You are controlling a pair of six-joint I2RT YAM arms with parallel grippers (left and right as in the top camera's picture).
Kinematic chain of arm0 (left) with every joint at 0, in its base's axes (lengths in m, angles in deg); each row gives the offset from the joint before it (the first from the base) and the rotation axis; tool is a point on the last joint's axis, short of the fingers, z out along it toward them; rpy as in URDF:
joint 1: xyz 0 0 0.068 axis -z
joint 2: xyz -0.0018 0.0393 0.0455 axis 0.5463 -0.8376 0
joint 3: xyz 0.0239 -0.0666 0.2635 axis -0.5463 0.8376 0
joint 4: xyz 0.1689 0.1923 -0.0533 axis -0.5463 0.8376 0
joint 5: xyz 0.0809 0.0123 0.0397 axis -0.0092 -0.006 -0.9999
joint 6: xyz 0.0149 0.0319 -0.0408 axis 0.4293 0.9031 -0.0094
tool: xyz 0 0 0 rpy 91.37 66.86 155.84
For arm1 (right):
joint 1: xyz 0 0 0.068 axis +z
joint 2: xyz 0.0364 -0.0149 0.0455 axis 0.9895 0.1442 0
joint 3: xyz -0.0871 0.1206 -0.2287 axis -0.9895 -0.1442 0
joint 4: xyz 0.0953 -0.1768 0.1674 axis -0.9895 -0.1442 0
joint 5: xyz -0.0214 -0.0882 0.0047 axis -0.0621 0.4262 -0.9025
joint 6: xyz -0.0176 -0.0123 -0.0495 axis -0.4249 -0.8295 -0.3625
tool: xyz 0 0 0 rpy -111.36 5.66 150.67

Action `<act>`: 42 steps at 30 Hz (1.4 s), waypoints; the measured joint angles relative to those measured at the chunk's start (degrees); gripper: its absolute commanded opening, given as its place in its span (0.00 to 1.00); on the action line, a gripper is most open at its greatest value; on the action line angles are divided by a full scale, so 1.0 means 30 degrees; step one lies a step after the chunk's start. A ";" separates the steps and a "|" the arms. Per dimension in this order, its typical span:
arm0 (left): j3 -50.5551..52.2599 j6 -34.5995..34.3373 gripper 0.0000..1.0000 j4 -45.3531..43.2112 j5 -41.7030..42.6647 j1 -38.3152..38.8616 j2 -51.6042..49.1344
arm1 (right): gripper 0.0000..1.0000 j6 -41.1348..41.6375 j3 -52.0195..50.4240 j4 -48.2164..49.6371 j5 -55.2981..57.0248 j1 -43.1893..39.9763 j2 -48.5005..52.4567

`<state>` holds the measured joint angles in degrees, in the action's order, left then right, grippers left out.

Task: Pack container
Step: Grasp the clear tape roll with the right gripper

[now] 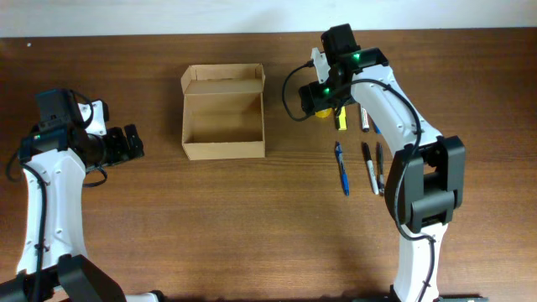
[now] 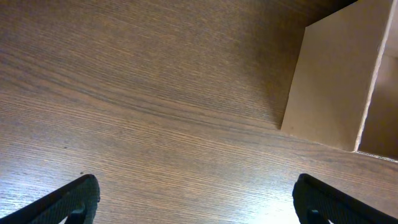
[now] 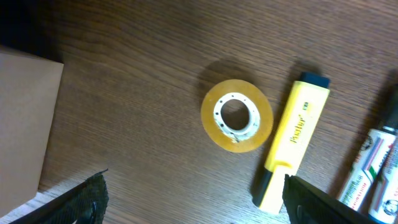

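— Right gripper (image 3: 196, 186) first: what's its state?
— Jaws spread wide, released, above a tape roll (image 3: 264, 124) beside a yellow highlighter (image 3: 292, 140), right of the container (image 1: 223, 150).
— And the container?
— Plain tan cardboard, open-topped, lid flap raised. Left gripper (image 2: 196, 186), on its left, gapes too.

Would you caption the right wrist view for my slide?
Open right gripper above a tape roll beside a yellow highlighter.

A robotics lab: two arms (image 1: 394, 109) at a wooden table (image 1: 252, 218).
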<state>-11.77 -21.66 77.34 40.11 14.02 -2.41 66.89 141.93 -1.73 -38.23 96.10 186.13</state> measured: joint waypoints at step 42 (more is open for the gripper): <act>0.0000 0.0007 1.00 0.0000 0.0000 0.0000 0.0000 | 0.04 0.0357 0.0794 0.1217 -0.1647 -0.0087 0.3650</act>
<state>-11.77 -21.63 77.34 40.11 14.02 -2.41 67.96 144.31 1.92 -43.17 95.84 197.08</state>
